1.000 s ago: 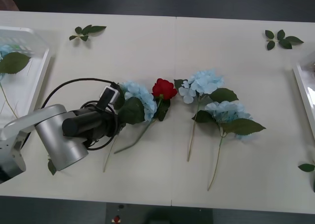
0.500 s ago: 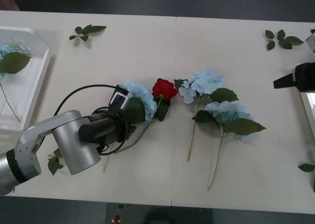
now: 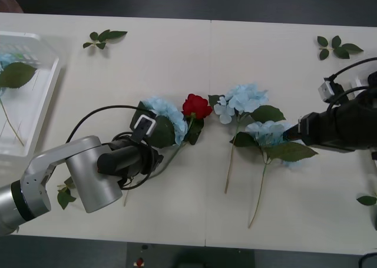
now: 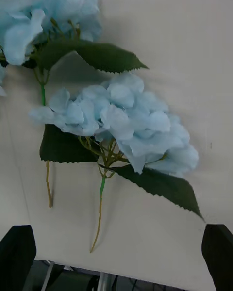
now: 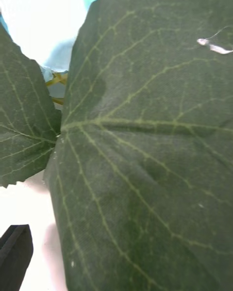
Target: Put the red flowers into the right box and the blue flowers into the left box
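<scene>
Two arms worked at once over the worktop (image 3: 177, 62). Left gripper (image 3: 154, 145) was buried in the leaves of the leftmost blue flower (image 3: 165, 116), fingers still almost fully open, with the lone red flower (image 3: 197, 106) touching that bloom's far side. Right gripper (image 4: 116, 259) was spread wide, empty, just beside the rightmost blue flower (image 4: 124, 121), near its neighbour (image 3: 244, 97). Left box (image 3: 41, 97) sat at the worktop's left edge, one blue flower already inside. Likely trouble: pinching only a leaf, so the stem slips, or dragging the rose along through tangled foliage.
</scene>
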Robot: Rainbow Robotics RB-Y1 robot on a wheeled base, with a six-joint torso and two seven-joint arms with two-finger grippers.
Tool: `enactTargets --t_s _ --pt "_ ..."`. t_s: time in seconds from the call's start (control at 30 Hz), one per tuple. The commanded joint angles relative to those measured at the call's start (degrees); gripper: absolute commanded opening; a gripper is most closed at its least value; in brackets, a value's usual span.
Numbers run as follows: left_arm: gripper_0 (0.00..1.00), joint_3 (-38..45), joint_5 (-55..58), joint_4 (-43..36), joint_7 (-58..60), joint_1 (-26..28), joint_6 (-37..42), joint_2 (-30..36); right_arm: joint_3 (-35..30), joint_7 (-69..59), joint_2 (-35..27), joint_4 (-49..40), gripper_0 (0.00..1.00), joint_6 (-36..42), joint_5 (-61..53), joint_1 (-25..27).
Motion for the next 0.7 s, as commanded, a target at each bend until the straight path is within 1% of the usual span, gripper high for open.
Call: enactTargets --t_s 0.03,0.07,0.1,0.13,0.2,0.27,0.3,0.33,0.47,0.7 --pt "0.93 0.6 -0.7 0.7 2.0 -2.0 -0.4 -0.2 3.8 -5.7 0.6 -4.3 1.00 0.1 3.5 1.6" --pt "0.87 0.6 -0.7 0.8 2.0 -2.0 -0.4 -0.3 5.4 -7.3 0.7 -4.7 1.00 -0.1 4.5 1.9" --pt "0.76 0.6 -0.7 1.0 2.1 -2.0 -0.4 -0.4 7.1 -8.9 0.6 -5.0 1.00 -0.3 5.5 2.0" --pt "0.72 0.6 -0.6 1.2 2.3 -2.0 -0.4 -0.4 8.2 -10.0 0.6 -5.0 1.00 -0.3 6.1 2.0" --pt "0.49 0.6 -0.3 1.4 2.8 -2.0 -0.4 -0.6 10.7 -12.0 0.6 -5.0 1.00 -0.6 7.6 2.0" --pt "0.19 0.6 -0.2 1.7 3.2 -2.0 -0.4 -0.6 12.9 -12.6 0.6 -5.0 1.00 -1.3 9.2 2.0" --pt "0.08 0.6 -0.1 1.8 3.3 -2.0 -0.4 -0.6 13.8 -12.7 0.6 -5.0 1.00 -1.5 10.0 2.0" --pt "0.00 0.6 -0.1 1.8 3.5 -2.0 -0.4 -0.6 14.7 -12.8 0.6 -4.9 1.00 -1.5 10.9 2.0" --pt "0.00 0.6 0.0 1.8 3.9 -2.3 -0.4 -0.6 17.6 -13.2 0.6 -3.5 1.00 -2.9 13.3 1.9" --pt "0.00 0.8 0.0 1.4 4.7 -3.2 -0.5 -0.3 20.9 -12.7 0.6 1.5 1.00 -9.3 13.9 2.0"
